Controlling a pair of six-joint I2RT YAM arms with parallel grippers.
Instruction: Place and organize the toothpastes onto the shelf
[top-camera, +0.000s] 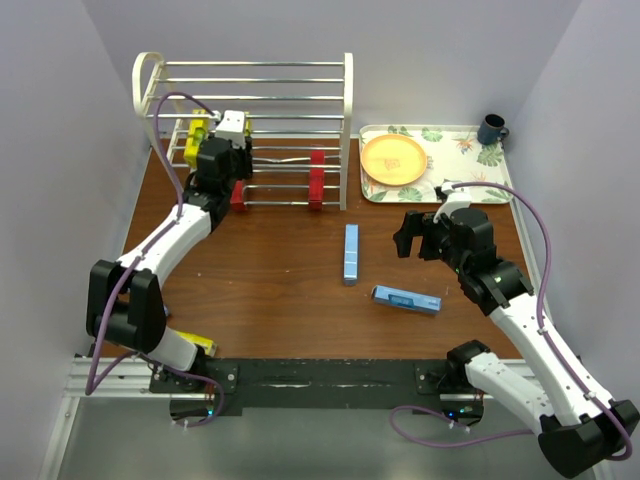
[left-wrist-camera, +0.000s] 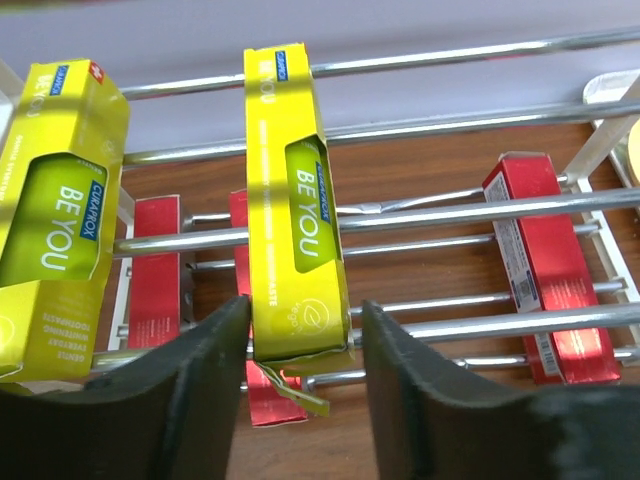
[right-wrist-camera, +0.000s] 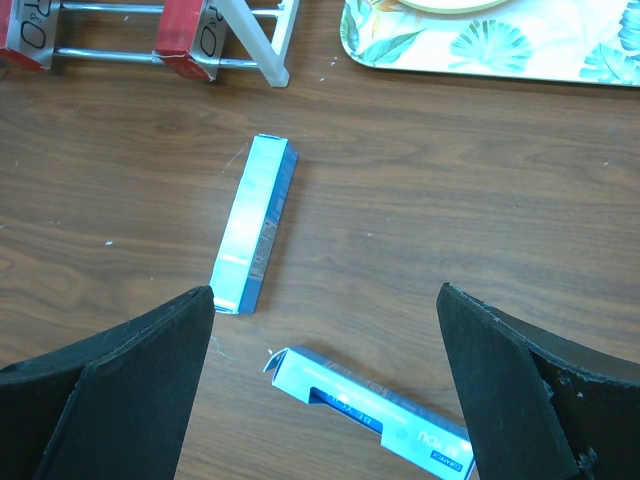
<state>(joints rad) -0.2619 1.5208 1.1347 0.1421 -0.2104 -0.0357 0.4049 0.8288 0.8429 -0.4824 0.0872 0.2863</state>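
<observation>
The shelf (top-camera: 300, 72) is a white wire rack at the back left. My left gripper (left-wrist-camera: 305, 305) is open at its middle tier. Its fingers straddle the near end of a yellow toothpaste (left-wrist-camera: 295, 200) that rests on the bars, with a gap at the right finger. A second yellow one (left-wrist-camera: 60, 220) lies to its left. Red toothpastes (left-wrist-camera: 155, 270) (left-wrist-camera: 548, 270) lie on the tier below. Two light blue toothpastes (top-camera: 351, 252) (top-camera: 407, 299) lie on the table. My right gripper (right-wrist-camera: 325, 290) hovers wide open above them, holding nothing.
A floral tray (top-camera: 455, 145) at the back right carries an orange plate (top-camera: 393, 160), and a dark mug (top-camera: 491, 129) stands at its corner. Another yellow carton (top-camera: 200, 345) lies by my left arm's base. Walls close in on three sides.
</observation>
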